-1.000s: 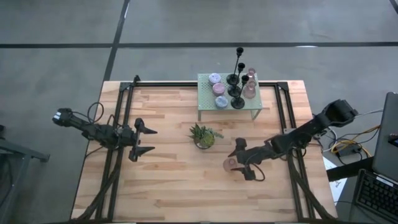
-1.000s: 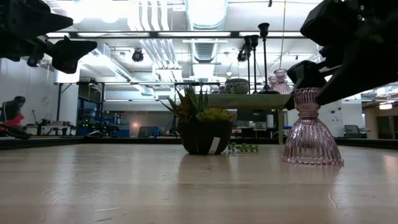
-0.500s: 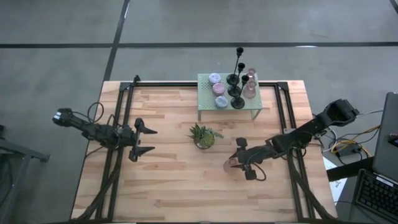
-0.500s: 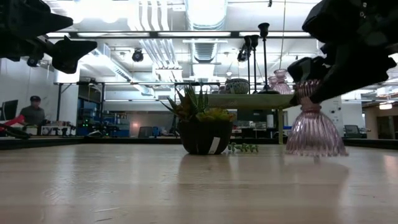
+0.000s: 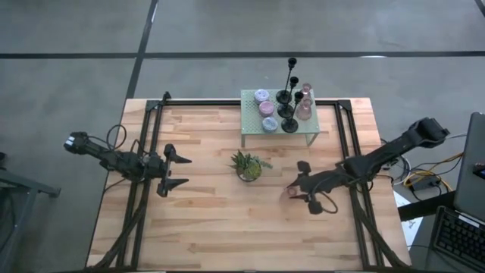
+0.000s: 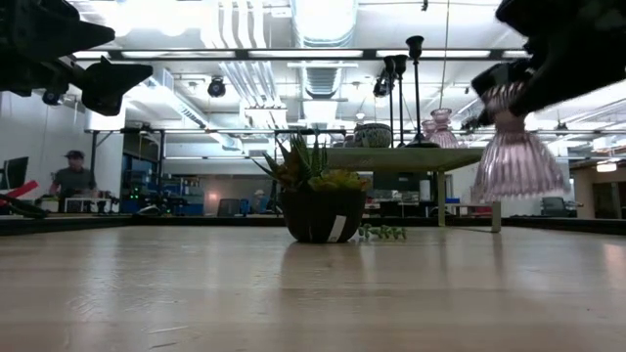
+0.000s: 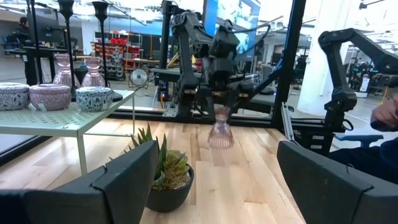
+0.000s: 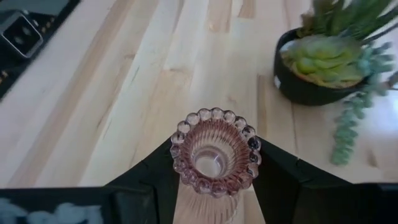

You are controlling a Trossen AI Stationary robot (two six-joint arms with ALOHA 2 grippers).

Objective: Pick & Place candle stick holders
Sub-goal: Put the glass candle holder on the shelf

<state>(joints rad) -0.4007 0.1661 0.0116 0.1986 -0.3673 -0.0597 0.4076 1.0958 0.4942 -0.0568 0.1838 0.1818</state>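
Note:
A pink ribbed glass candle stick holder [image 6: 514, 156] hangs above the table at the right, with my right gripper [image 5: 301, 187] shut on it. From above it shows as a small pink spot [image 5: 290, 192]. My left gripper [image 5: 184, 171] waits open over the table's left side, holding nothing. At the far middle, a pale green mesh rack [image 5: 250, 121] carries slim black candlesticks [image 5: 290, 91], small round holders [image 5: 265, 110] and two more pink glass holders [image 5: 305, 102]. My right gripper pinches the pink holder between its two fingers [image 8: 155, 171], just below the beaded rim [image 8: 214, 118], at the narrow neck [image 6: 497, 98]. The fingers come from the table's right, slanting down. The holder is lifted clear, roughly upright, its flared base lowest.
A small spiky green plant in a dark pot [image 5: 248, 165] stands mid-table, between the held holder and the rack. Black frame rails [image 5: 144, 152] run along the table's left and right sides. Bare wood lies in front of the plant.
My right gripper has taken hold of the pink holder at its neck and risen with it, drawing slightly toward the table's right edge. The holder stood on the table a second ago and now hangs clear of it.

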